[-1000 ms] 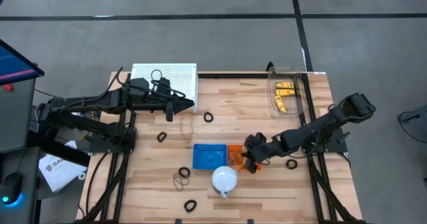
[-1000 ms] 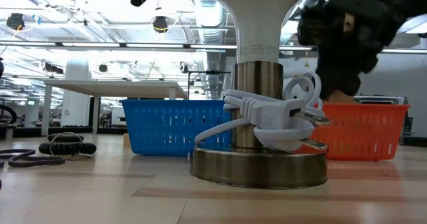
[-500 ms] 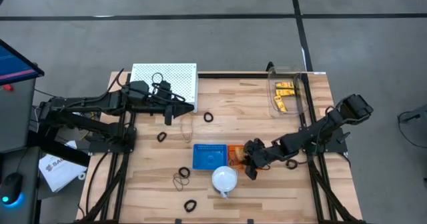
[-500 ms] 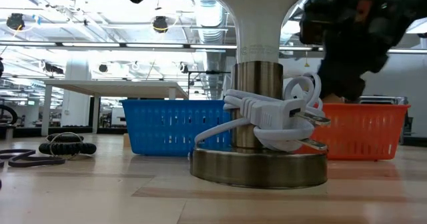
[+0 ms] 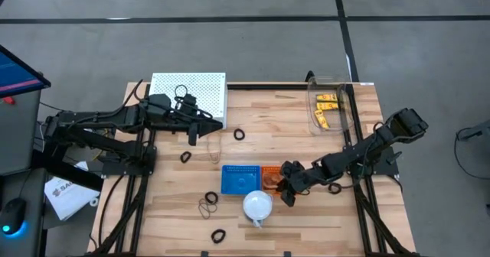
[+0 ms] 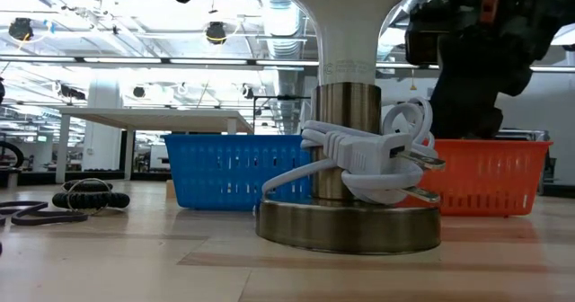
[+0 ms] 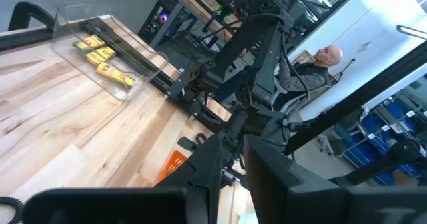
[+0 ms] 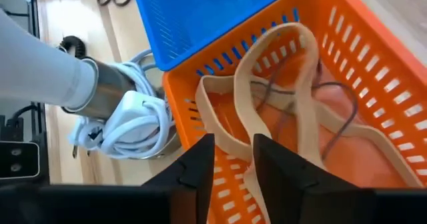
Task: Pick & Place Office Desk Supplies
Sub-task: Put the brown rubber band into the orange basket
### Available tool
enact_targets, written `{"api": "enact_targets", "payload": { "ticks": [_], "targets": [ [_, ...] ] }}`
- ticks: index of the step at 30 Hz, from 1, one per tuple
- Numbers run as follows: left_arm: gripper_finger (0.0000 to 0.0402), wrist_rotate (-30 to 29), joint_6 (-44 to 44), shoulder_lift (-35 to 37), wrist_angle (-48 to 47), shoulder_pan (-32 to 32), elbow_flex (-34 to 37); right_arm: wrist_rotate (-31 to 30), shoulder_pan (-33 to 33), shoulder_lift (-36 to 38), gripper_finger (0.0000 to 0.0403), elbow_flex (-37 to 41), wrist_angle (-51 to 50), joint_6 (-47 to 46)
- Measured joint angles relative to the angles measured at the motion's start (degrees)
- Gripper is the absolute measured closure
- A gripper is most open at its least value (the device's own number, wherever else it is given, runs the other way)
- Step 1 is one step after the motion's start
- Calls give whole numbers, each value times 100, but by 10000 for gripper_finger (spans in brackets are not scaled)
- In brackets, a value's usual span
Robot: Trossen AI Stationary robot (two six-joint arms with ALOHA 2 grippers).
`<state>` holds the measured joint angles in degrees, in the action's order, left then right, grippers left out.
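Right gripper (image 5: 285,190) at frame center-right, fingers parted over the orange basket (image 8: 373,91), tan rubber band (image 8: 293,111) inside it; release fully, lift straight; left gripper (image 5: 200,125) upper-left, finger state unclear.

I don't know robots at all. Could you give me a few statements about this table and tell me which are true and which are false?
1. The right pincer is over the orange basket. True.
2. Tan rubber bands lie in the orange basket. True.
3. The yellow clips sit in the blue basket. False: they are in a clear bin at the table's far right corner.
4. The lamp stands on the white perforated board. False: it stands on the wood, beside the baskets.
5. The left pincer is over the orange basket. False: it is near the board.
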<state>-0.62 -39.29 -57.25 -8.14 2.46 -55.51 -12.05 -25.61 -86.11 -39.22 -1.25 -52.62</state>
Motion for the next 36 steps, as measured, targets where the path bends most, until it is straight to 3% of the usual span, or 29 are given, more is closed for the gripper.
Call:
{"api": "enact_targets", "payload": {
  "ticks": [7,14,17,23,27,36],
  "targets": [
    [344,0,0,0,0,0,0,-546,134,220,285,-4,41,-331],
    [344,-5,220,0,-60,2,0,-769,890,1027,279,-2,-1,85],
    [344,-105,332,0,-695,2,-2,-771,1284,1414,279,-3,5,464],
    [340,-230,339,-36,-2924,-382,10,-765,1833,2157,280,-2,-6,897],
    [326,-438,442,-119,-3092,-936,447,-762,2075,2533,280,-4,8,1054],
    [297,-736,2008,-1603,-2858,-676,625,-729,2424,3051,280,-3,-15,1120]
  ]
}}
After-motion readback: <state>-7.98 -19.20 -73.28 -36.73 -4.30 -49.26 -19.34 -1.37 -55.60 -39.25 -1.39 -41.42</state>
